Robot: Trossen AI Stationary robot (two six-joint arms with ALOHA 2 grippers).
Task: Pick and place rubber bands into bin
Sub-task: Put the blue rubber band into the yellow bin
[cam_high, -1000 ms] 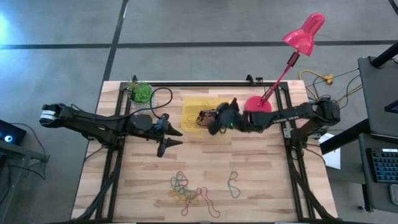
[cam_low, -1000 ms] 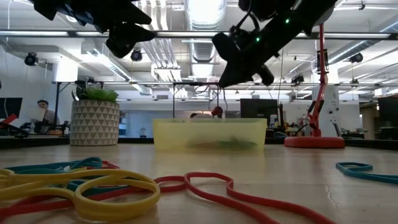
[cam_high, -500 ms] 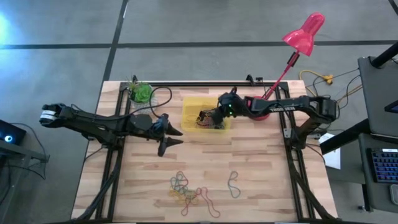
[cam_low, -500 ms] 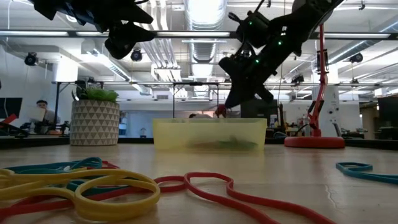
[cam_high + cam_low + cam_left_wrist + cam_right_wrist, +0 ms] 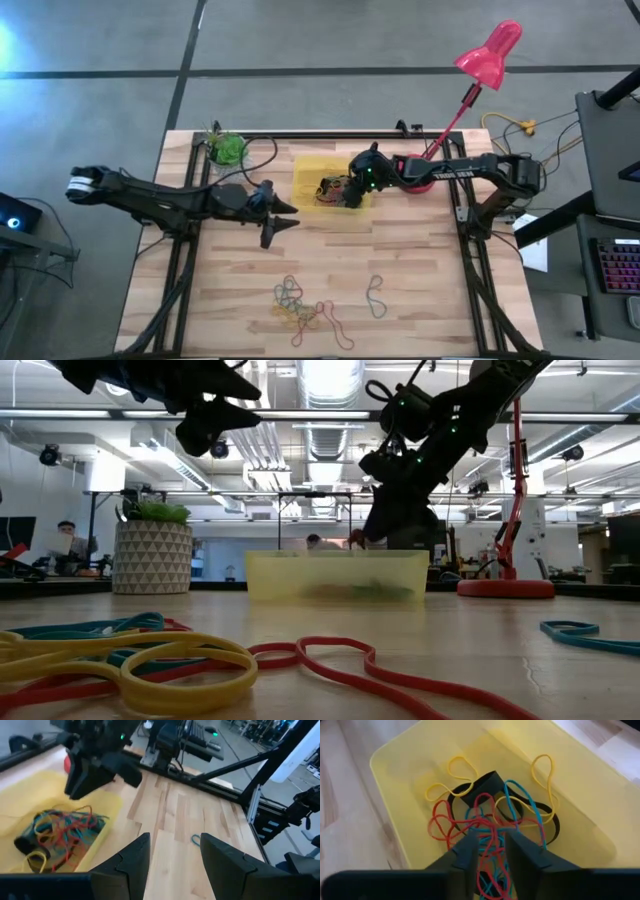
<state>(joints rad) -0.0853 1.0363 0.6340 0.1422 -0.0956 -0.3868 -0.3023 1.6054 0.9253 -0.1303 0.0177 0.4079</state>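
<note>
Since the earlier frame, the right gripper [image 5: 350,190] is lowering over the bin [image 5: 305,172], fingers parting slightly with nothing between them. The left gripper [image 5: 283,214], fingers apart and empty, is edging right beside the bin. Both wrist views are resolving the bin's tangle of rubber bands [image 5: 490,825]: red, blue, yellow, black. The high view is showing one loose cluster [image 5: 305,308] plus one separate band [image 5: 375,295] near the front edge.
</note>
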